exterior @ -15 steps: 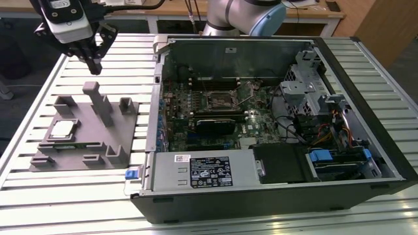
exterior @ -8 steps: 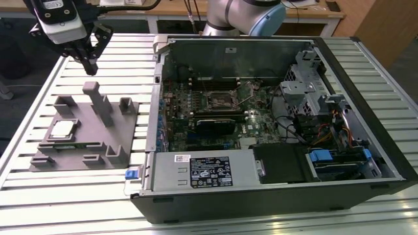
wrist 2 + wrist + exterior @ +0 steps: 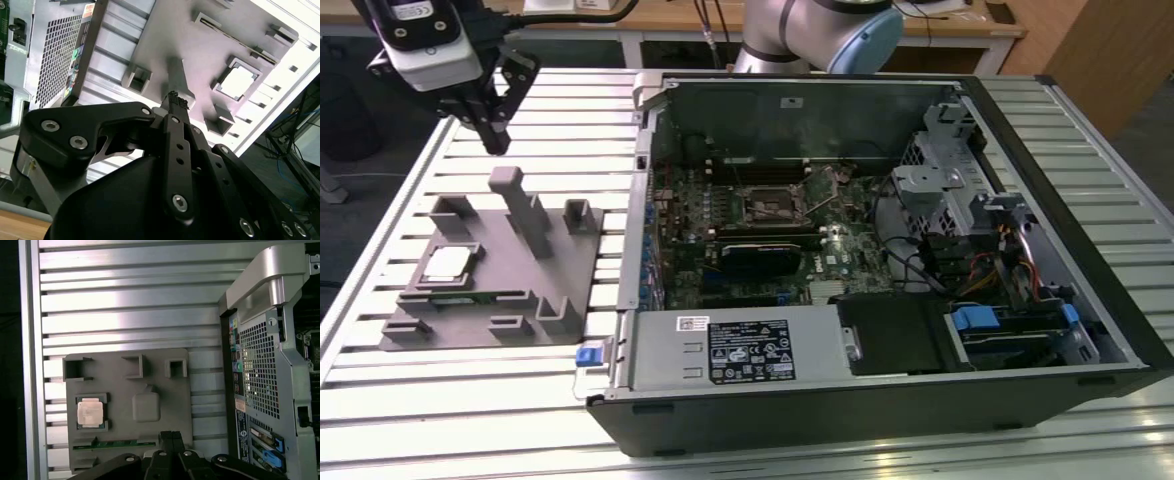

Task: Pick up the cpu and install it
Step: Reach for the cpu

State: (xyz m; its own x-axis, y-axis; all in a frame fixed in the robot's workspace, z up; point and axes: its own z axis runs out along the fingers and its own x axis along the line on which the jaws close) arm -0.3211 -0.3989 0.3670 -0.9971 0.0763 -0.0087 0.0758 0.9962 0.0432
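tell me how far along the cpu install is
Nothing looks done yet. The cpu sits in its pocket on the grey fixture. The hand hangs shut and empty over the fixture, touching nothing. Left: the pick-up and the install into the motherboard socket.

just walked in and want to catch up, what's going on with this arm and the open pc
A robot arm is set to move a cpu into the computer. Its gripper hangs over the grey fixture near the tall upright block, fingers shut and holding nothing. The cpu lies flat in its recess in the fixture, not yet picked up. The open computer case stands beside the fixture, at the exterior view's right.
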